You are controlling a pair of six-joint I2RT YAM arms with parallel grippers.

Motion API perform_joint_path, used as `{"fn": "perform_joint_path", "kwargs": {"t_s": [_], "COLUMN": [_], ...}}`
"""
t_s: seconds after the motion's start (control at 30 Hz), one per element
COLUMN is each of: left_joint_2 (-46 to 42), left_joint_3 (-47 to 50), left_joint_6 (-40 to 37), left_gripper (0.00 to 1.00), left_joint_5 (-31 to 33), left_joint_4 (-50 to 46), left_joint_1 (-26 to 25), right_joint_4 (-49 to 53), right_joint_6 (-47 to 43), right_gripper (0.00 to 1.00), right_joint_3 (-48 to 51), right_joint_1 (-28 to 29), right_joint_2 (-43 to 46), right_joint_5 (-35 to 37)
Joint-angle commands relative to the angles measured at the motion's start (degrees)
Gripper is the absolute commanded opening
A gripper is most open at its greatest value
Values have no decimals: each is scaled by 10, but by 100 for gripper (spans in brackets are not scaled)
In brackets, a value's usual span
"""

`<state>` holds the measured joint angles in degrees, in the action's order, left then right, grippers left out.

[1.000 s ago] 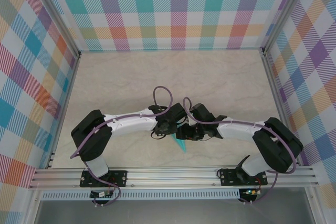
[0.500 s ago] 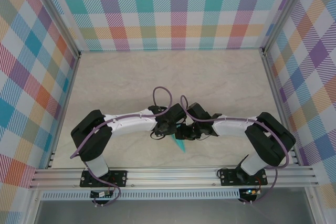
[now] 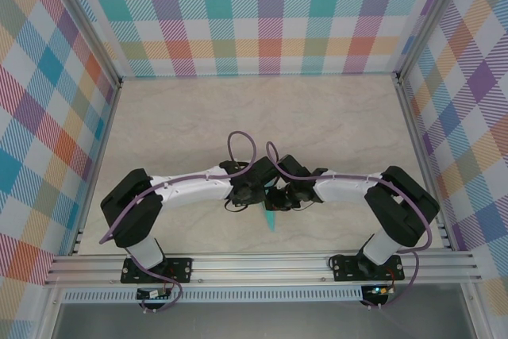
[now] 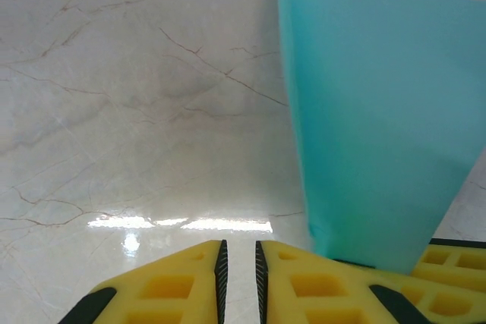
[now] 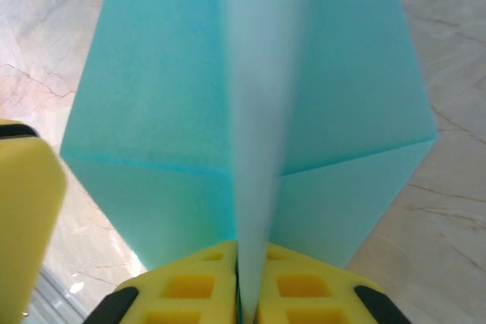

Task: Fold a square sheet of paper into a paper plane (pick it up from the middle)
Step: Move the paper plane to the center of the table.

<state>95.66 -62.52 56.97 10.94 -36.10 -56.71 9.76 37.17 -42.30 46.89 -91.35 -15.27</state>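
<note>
The paper plane (image 3: 271, 219) is a light-teal folded dart that pokes out below the two wrists, near the table's front edge. My right gripper (image 5: 249, 246) is shut on its raised centre fold, with the two wings (image 5: 152, 111) spread out to either side. My left gripper (image 4: 238, 246) is beside the paper, its jaws a narrow slit apart with only table showing between them. The teal paper (image 4: 380, 111) stands just right of its right finger. In the top view the two grippers (image 3: 268, 198) meet tip to tip above the plane.
The marble-pattern table (image 3: 262, 117) stretches open behind the arms. Checked walls (image 3: 270, 13) close in the back and both sides. An aluminium rail (image 3: 262, 263) runs along the front edge just below the plane. A yellow finger (image 5: 26, 210) of the left gripper sits close to the plane's left wing.
My right arm has shifted slightly left and down and its jaws have closed onto the plane's centre fold. The left gripper has stayed at about the same narrow opening.
</note>
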Motion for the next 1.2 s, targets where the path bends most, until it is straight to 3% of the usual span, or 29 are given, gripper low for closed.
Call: {"fn": "perform_joint_path", "kwargs": {"t_s": [0.0,0.2,0.33,0.67,0.9,1.17], "left_joint_2": [-33,-113,-169,-271,-324,-317], "left_joint_3": [-11,16,60,157,195,201], "left_joint_6": [2,6,27,46,38,31], "left_gripper": [22,31,35,35,36,36], "left_joint_5": [24,45,75,71,60,39], "left_joint_4": [-24,-5,-8,-15,-12,-1], "left_joint_1": [5,5,15,67,99,108], "right_joint_4": [50,202,287,342,343,329], "right_joint_6": [0,-14,-24,-32,-21,-3], "right_gripper": [7,7,9,10,15,19], "right_joint_3": [-27,-101,-176,-315,-329,-317], "right_joint_1": [6,6,-3,-8,-10,-10], "right_joint_2": [20,50,-3,-155,-191,-225], "right_joint_5": [42,179,235,232,222,219]}}
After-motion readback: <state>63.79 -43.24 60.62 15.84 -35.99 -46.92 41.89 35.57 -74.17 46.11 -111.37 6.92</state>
